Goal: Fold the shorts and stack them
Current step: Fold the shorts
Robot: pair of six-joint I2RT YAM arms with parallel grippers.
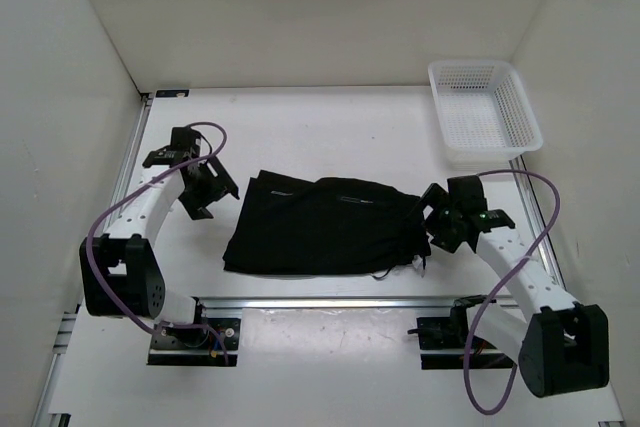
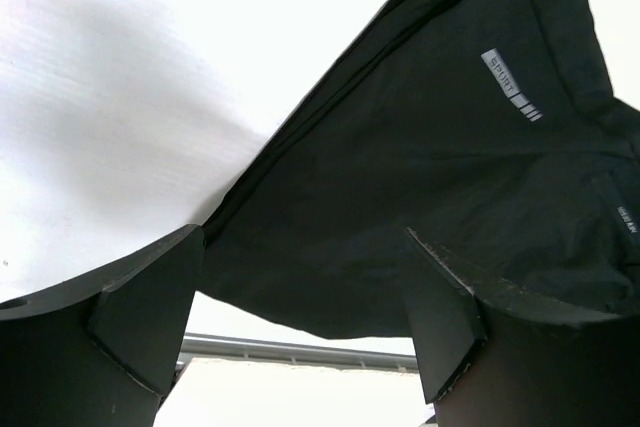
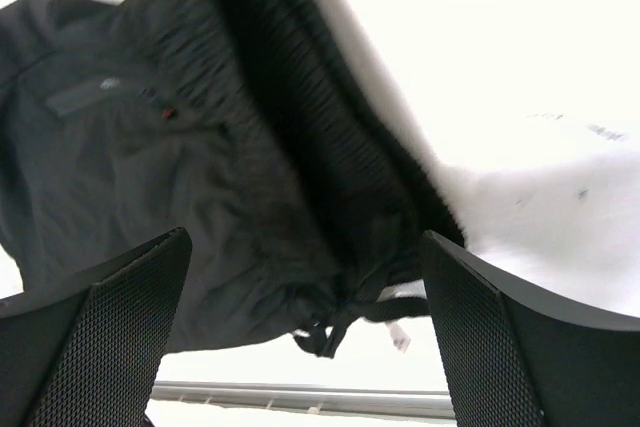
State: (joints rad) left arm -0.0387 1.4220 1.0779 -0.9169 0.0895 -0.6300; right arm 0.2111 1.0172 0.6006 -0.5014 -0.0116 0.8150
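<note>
Shorts (image 1: 325, 225), a black pair folded into a rough rectangle, lie flat on the white bench (image 1: 330, 127), with the left pincer (image 1: 205, 187) just off their left end and the right pincer (image 1: 440, 217) just off their right end, both with fingers spread wide and nothing between them. A white mesh basket (image 1: 485, 112) stands well apart, beyond the shorts' far right corner, and a metal rail (image 1: 330, 300) runs along their near side. The fold looks loose. The cloth is thin, smooth and slack and its layers are not quite square, so a pincer closing at an edge could well take only the top layer and peel the fold open when it lifts. A white-tipped drawstring (image 3: 330, 332) trails from the shorts' near right corner toward the rail and might snag or drag the bundle crooked if the garment is slid. The right end carries a thick, ribbed, gathered waistband (image 3: 290, 127), bulkier than the rest, which may make a further fold sit unevenly or spring back. The left end is flatter, with a small grey "SPORT" label (image 2: 503, 69) on its matte weave, and its hems fan out slightly.
</note>
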